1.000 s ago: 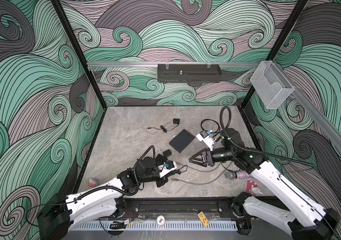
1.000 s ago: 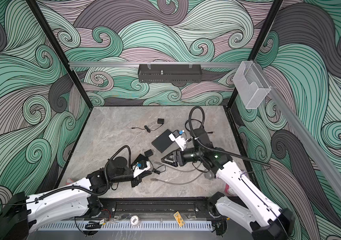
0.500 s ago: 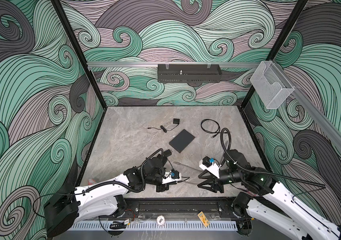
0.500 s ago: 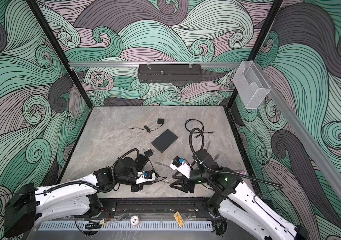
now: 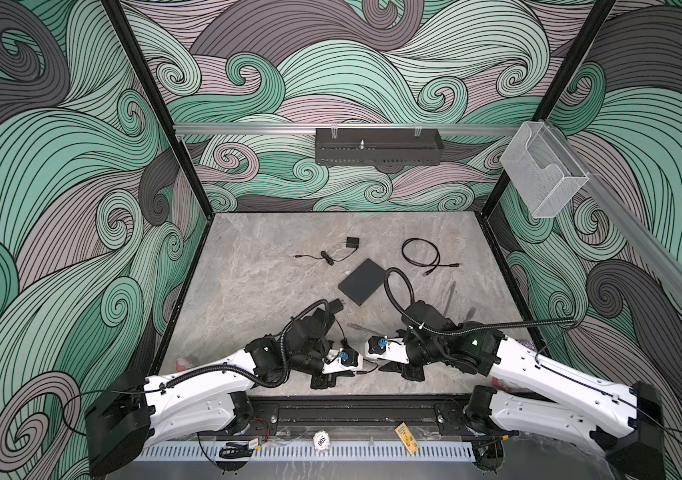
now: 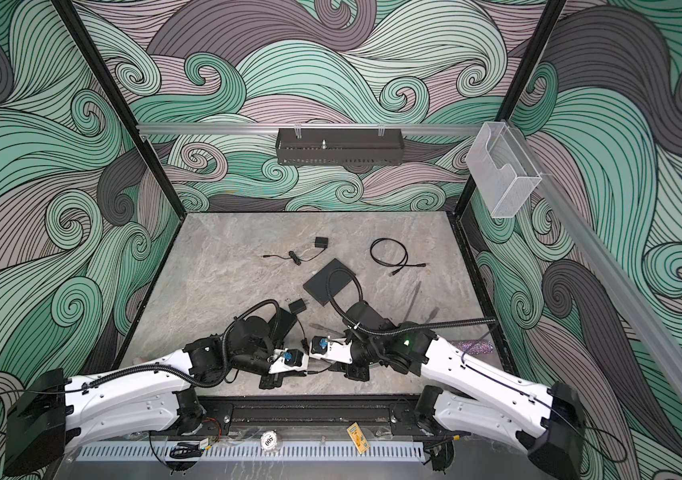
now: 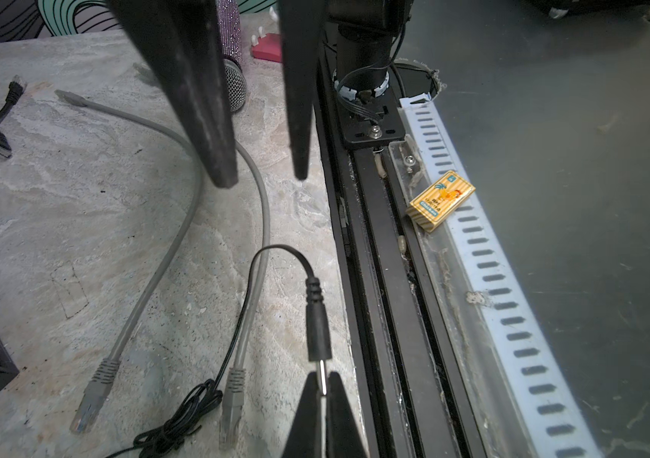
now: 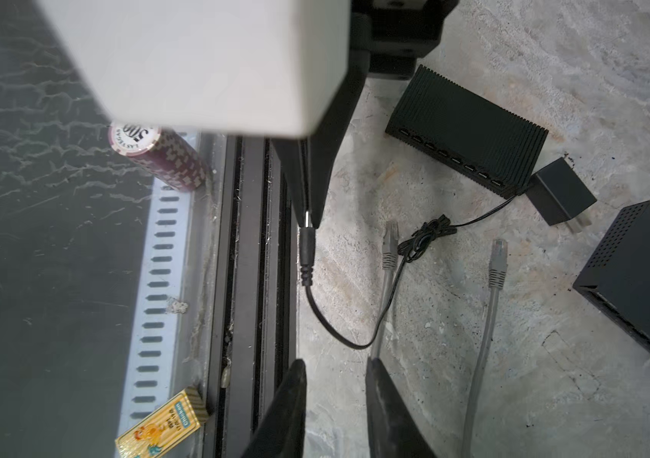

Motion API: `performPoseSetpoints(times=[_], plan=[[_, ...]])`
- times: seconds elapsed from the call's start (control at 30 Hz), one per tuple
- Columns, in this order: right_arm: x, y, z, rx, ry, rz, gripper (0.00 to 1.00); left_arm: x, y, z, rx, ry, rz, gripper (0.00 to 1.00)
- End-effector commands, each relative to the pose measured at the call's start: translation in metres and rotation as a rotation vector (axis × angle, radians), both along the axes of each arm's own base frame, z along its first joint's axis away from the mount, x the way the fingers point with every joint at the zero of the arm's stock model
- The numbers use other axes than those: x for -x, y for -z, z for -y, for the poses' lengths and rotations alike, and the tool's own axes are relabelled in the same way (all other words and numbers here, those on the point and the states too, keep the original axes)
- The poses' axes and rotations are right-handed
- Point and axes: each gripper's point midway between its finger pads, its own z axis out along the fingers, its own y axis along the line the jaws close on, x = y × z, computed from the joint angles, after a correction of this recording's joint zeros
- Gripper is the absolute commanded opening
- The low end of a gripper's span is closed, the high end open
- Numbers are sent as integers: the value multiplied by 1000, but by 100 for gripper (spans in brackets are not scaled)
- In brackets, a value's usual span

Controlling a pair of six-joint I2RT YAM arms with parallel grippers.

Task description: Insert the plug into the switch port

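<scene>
The black barrel plug (image 7: 317, 325) hangs just above the table's front edge, its metal tip pinched in my shut left gripper (image 7: 322, 382). Its thin black cord loops back to a bundled knot and a small power adapter (image 8: 561, 194). The switch (image 8: 470, 131), a ribbed black box with a row of ports along one side, lies beside that adapter, partly under the left arm in both top views. My right gripper (image 8: 335, 368) faces the plug (image 8: 307, 253) from a short way off, open, with only bare table between its fingers (image 7: 204, 119). In a top view the two grippers (image 5: 354, 372) (image 5: 387, 368) nearly meet.
A grey network cable (image 7: 192, 198) lies looped under both grippers. A second black box (image 8: 640, 277) with a perforated side lies further in, with a coiled black cable (image 5: 420, 257) beyond it. The black front rail (image 7: 375, 277) runs close by, with a yellow box (image 7: 440, 200) and poker chips (image 8: 165, 158) past it.
The right arm has swung from the middle of the table to the front edge, its jaws narrowing. The left gripper has carried the plug toward the front edge to meet it.
</scene>
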Motion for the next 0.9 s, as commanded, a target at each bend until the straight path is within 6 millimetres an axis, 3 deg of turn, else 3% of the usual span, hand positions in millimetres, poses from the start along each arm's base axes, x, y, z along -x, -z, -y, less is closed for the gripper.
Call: performPoseSetpoints(times=[0.0,0.3,0.7,0.87], plan=[[-4,5,-9,1,-31,25,25,7,-13,6,30,51,3,0],[7,-1,-35,-214,-28,-56,22,8,-15,5,39,45,-5,0],[23,-23,-31,-409,-2,-108,25,7,-26,4,93,15,-7,0],[22,-15,-31,-364,10,-136,23,7,-26,5,85,18,-7,0]])
